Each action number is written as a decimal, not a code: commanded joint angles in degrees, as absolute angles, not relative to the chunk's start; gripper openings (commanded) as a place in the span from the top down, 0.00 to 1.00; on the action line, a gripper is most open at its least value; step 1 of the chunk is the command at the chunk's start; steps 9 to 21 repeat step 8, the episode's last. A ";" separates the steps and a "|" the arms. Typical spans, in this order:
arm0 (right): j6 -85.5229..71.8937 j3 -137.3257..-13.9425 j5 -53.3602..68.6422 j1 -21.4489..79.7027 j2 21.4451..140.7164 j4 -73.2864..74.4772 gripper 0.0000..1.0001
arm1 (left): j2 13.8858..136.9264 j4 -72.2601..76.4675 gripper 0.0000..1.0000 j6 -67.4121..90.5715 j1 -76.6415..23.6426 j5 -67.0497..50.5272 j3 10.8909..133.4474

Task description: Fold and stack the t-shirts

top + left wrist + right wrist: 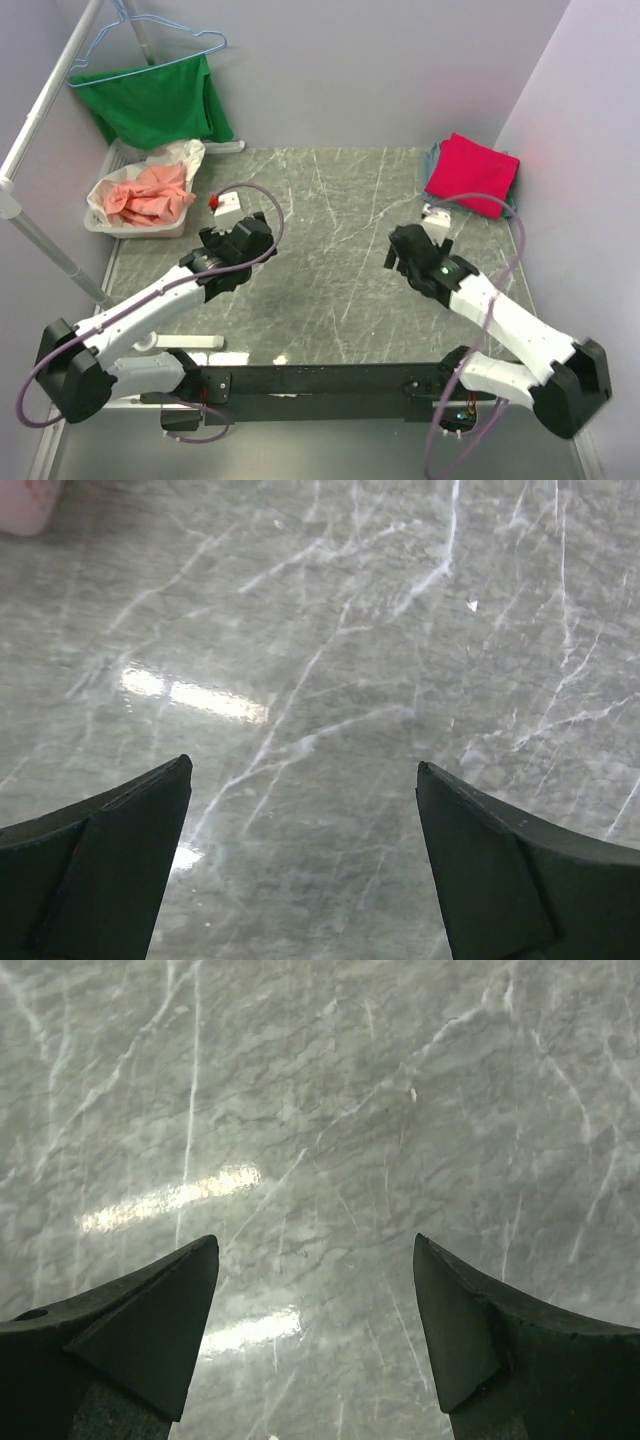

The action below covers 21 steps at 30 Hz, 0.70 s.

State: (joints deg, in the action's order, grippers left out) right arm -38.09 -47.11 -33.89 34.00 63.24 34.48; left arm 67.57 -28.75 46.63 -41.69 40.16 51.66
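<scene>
While left tool (pixel 303 763) and right tool (pixel 315 1239) gape empty over veined grey desk (pixel 330 250), red t-shirt (pixel 472 172) sits 1 o'clock; lilac walls (pixel 350 70).

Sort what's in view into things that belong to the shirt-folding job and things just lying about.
Job: green t-shirt, hung up; red t-shirt, folded atop the grey t-shirt.
Lying about: white bin; pink cloth in it; small white block.

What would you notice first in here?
The bright crimson-red folded t-shirt on a grey t-shirt, at the marble table's far right corner. Next, the grass-green t-shirt draped on a blue wire hanger at far left. The left gripper and right gripper hover open above the table.
</scene>
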 commanded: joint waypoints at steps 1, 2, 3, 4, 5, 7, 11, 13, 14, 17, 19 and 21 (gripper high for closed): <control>-39.64 -40.88 -33.67 34.89 52.75 31.30 0.15 | 62.85 -28.83 0.01 46.67 -42.89 45.26 50.36; -39.46 -39.91 -32.62 34.89 51.17 30.85 0.16 | 61.62 -28.39 0.01 46.32 -42.98 45.18 50.01; -39.38 -39.21 -32.43 35.15 48.98 30.59 0.16 | 61.26 -28.39 0.01 46.41 -43.07 45.35 49.75; -39.38 -37.98 -32.34 35.07 48.00 30.50 0.16 | 61.00 -28.39 0.01 46.23 -43.41 45.35 49.57; -39.37 -37.53 -32.26 35.24 47.29 30.50 0.16 | 60.65 -28.39 0.01 46.14 -43.42 45.26 49.66; -39.64 -36.39 -32.26 35.24 45.80 30.85 0.16 | 60.56 -28.30 0.01 45.71 -44.46 44.91 49.92; -39.46 -36.13 -32.34 35.24 45.53 30.68 0.16 | 59.95 -26.91 0.01 44.57 -44.91 44.39 49.83; -39.46 -36.13 -32.34 35.24 45.53 30.68 0.16 | 59.95 -26.91 0.01 44.57 -44.91 44.39 49.83; -39.46 -36.13 -32.34 35.24 45.53 30.68 0.16 | 59.95 -26.91 0.01 44.57 -44.91 44.39 49.83; -39.46 -36.13 -32.34 35.24 45.53 30.68 0.16 | 59.95 -26.91 0.01 44.57 -44.91 44.39 49.83; -39.46 -36.13 -32.34 35.24 45.53 30.68 0.16 | 59.95 -26.91 0.01 44.57 -44.91 44.39 49.83; -39.46 -36.13 -32.34 35.24 45.53 30.68 0.16 | 59.95 -26.91 0.01 44.57 -44.91 44.39 49.83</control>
